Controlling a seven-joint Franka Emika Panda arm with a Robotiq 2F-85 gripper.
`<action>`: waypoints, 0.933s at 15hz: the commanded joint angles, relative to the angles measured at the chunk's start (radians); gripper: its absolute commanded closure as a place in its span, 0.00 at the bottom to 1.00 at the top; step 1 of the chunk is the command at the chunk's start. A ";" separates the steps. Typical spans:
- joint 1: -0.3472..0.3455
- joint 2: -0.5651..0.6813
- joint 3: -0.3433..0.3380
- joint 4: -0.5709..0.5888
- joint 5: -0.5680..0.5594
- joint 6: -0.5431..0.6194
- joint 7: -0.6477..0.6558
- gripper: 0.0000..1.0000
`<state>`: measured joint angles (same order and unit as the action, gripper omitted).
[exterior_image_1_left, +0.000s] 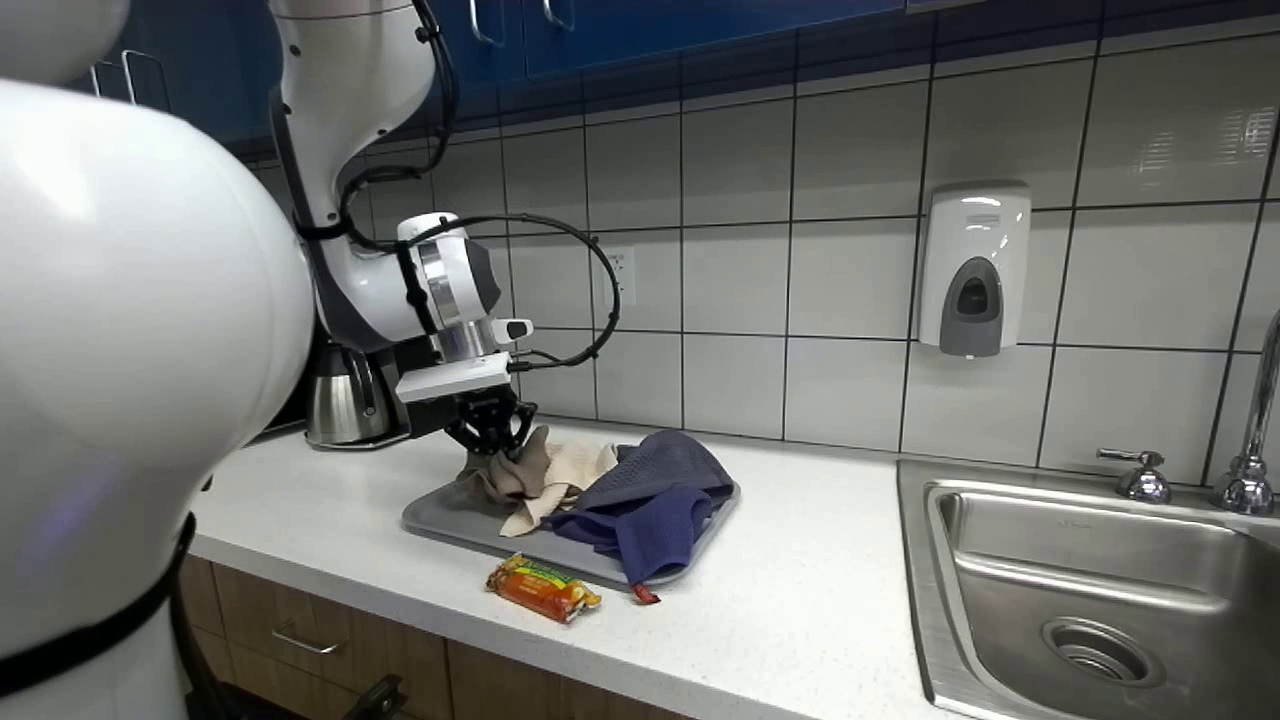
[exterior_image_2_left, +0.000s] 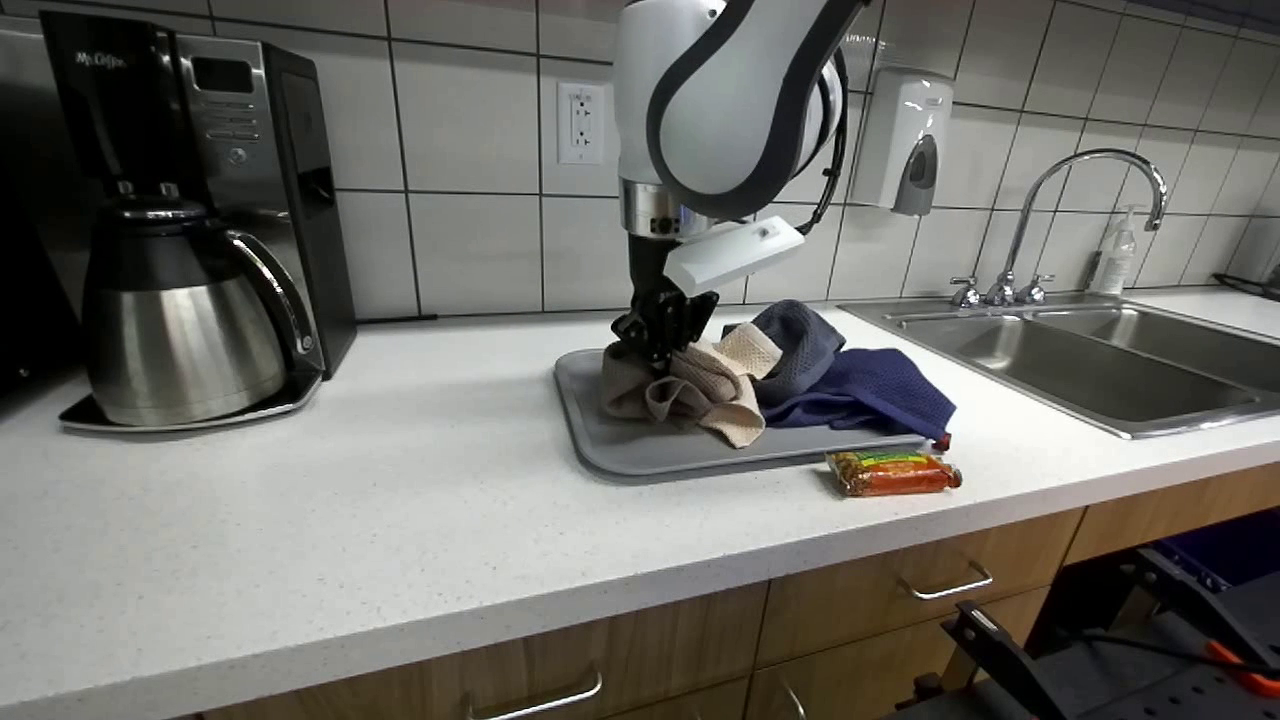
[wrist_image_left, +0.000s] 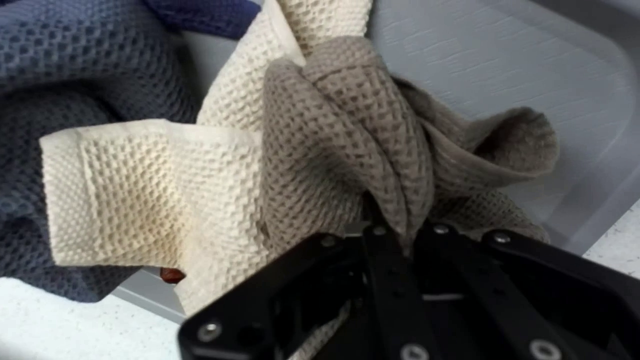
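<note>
On one end of a grey tray (exterior_image_2_left: 635, 452), a brown waffle-weave cloth (wrist_image_left: 345, 145) is bunched into ridges, with one edge curled open; a fold is pinched by the tool (wrist_image_left: 408, 237). Beneath it, a cream cloth (wrist_image_left: 150, 190) is partly covered, and beyond, a slate cloth (exterior_image_2_left: 803, 348) and a navy cloth (exterior_image_2_left: 868, 390) are heaped.
</note>
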<state>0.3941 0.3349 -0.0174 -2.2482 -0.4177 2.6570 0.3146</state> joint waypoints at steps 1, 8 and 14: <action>-0.021 0.030 0.027 0.038 0.020 -0.044 -0.003 0.98; -0.013 0.036 0.026 0.051 0.018 -0.065 0.002 0.49; -0.015 0.023 0.033 0.051 0.020 -0.065 0.002 0.04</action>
<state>0.3934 0.3755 -0.0037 -2.2078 -0.4111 2.6282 0.3145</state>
